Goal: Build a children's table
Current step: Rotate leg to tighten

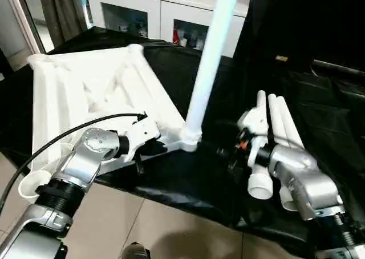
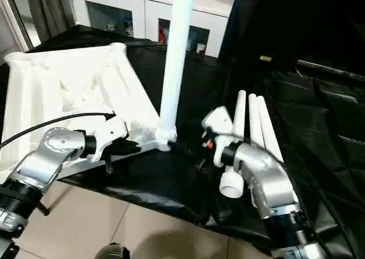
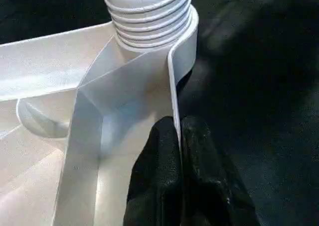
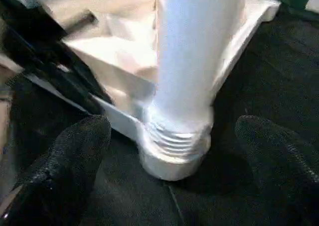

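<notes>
White plastic makes up everything we are building with: the tabletop lies underside up on the black-draped surface, so its ribs and round corner sockets face us and legs can go in from above. One leg stands upright in the corner socket nearest our right arm; its threads show just above the socket rim, so we judge it not yet fully seated. Our left gripper has its jaws pinched shut on the thin rim wall beside that socket, most likely to keep the tabletop from sliding or turning while the leg is worked. Our right gripper has its jaws spread wide on either side of the leg's base, touching nothing, placed to close around it again. Three spare legs lie side by side on the surface, to the right of that socket, close to the right arm.
</notes>
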